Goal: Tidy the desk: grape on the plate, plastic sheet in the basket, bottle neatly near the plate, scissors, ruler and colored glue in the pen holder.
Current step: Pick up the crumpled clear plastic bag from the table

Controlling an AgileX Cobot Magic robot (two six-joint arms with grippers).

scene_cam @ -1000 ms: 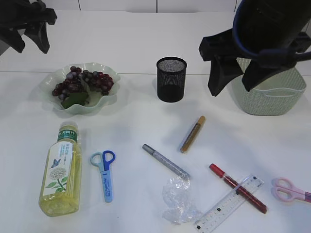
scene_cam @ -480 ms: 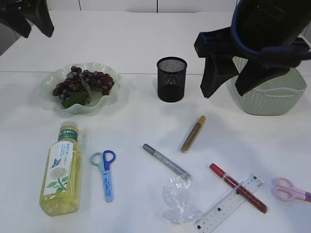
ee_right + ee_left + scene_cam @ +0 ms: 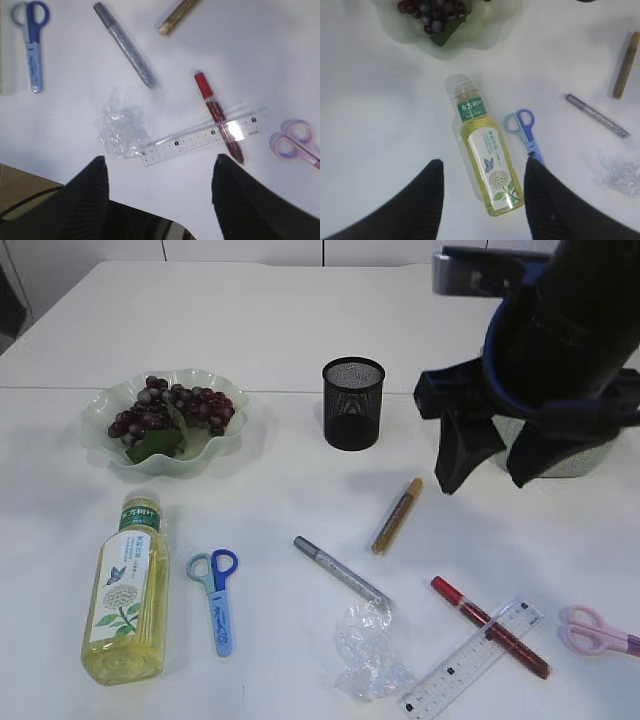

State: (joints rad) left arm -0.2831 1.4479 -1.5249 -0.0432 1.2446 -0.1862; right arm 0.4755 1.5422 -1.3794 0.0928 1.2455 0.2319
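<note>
Grapes (image 3: pixel 165 408) lie in the pale green plate (image 3: pixel 100 420). The bottle (image 3: pixel 125 590) lies flat in front of it, beside blue scissors (image 3: pixel 217 598). Crumpled plastic sheet (image 3: pixel 368 650), clear ruler (image 3: pixel 470 660) and gold (image 3: pixel 397 515), silver (image 3: pixel 340 572) and red (image 3: pixel 490 627) glue pens lie front right, with pink scissors (image 3: pixel 598 630) at the edge. The black pen holder (image 3: pixel 353 403) stands at the back. My left gripper (image 3: pixel 484 162) hangs open high over the bottle (image 3: pixel 487 160). My right gripper (image 3: pixel 484 483) is open and empty above the ruler (image 3: pixel 200 136).
The woven basket (image 3: pixel 575 466) at the right is mostly hidden behind my right arm. In the right wrist view the table's front edge (image 3: pixel 45 172) runs just under the plastic sheet (image 3: pixel 120 127). The left arm is almost out of the exterior view.
The left arm has risen and moved almost out of the exterior view at the upper left. The right gripper has come lower and forward toward the pens, still open.
</note>
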